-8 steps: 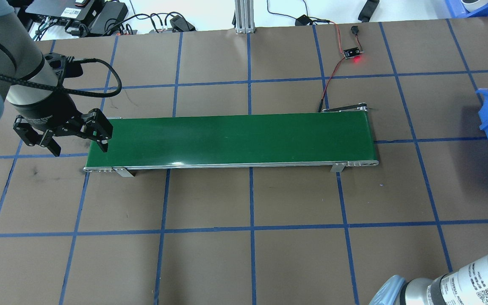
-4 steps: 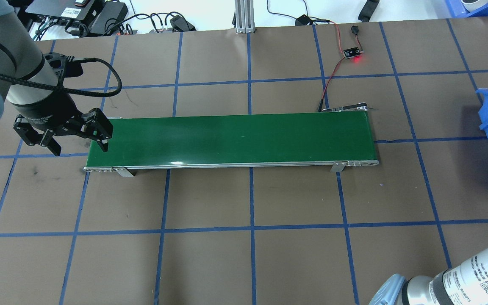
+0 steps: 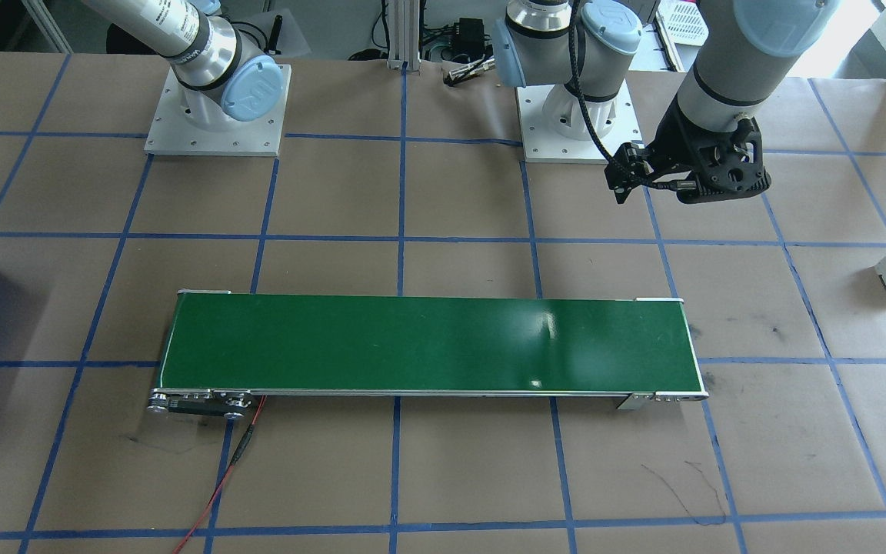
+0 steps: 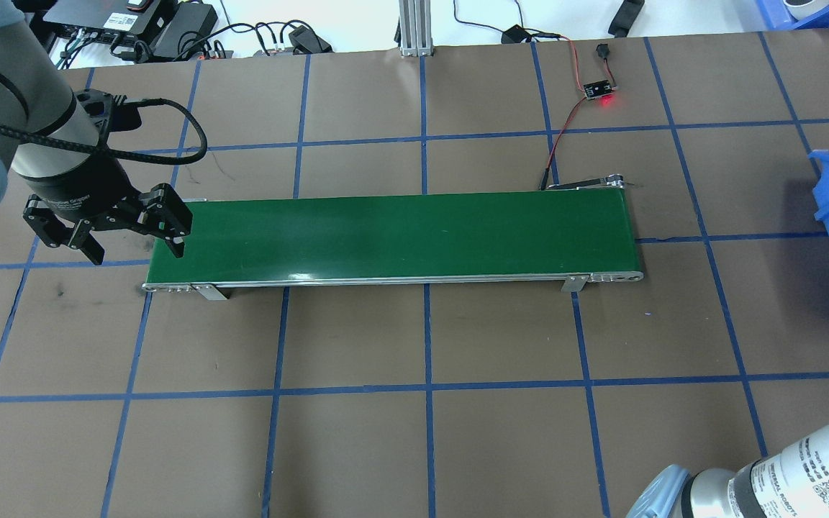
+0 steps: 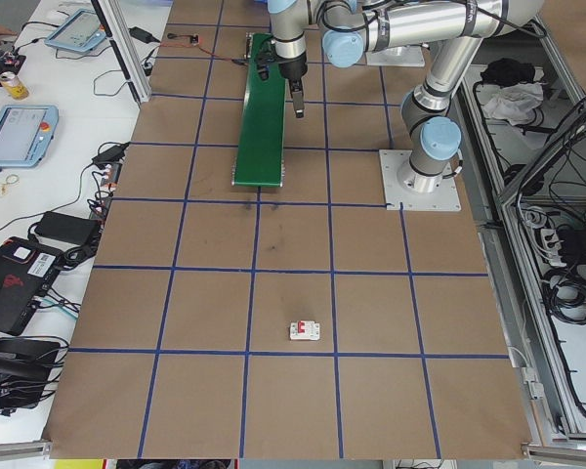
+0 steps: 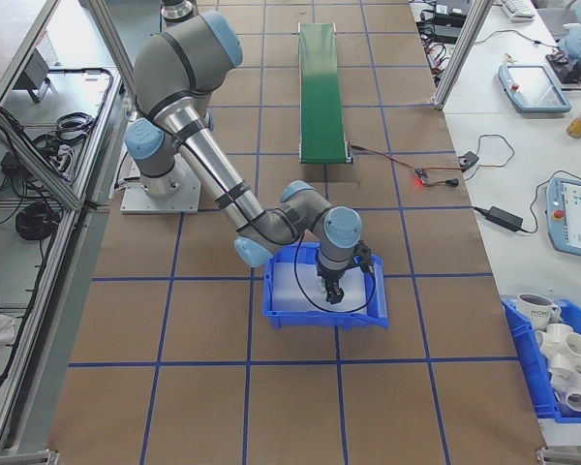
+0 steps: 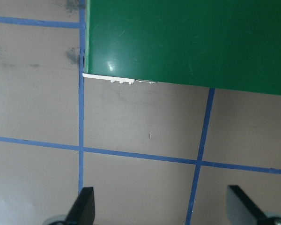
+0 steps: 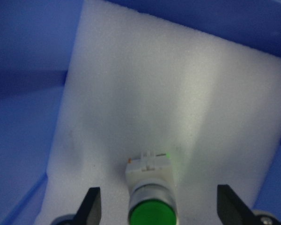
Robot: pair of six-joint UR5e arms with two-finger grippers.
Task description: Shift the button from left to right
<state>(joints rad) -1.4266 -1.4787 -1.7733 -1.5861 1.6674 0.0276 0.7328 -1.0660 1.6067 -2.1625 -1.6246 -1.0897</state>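
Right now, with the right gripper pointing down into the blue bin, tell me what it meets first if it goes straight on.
Most likely the button, lying on white foam between the open fingers of the right gripper; depth is unclear.

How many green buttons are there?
1. The button lies on the white foam inside the blue bin, between the right gripper's open fingers. No others show.

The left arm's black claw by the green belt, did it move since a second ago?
No. In the overhead view the left gripper sits at the same end of the green conveyor belt, its jaws open, one jaw tip over the belt's corner exactly as before.
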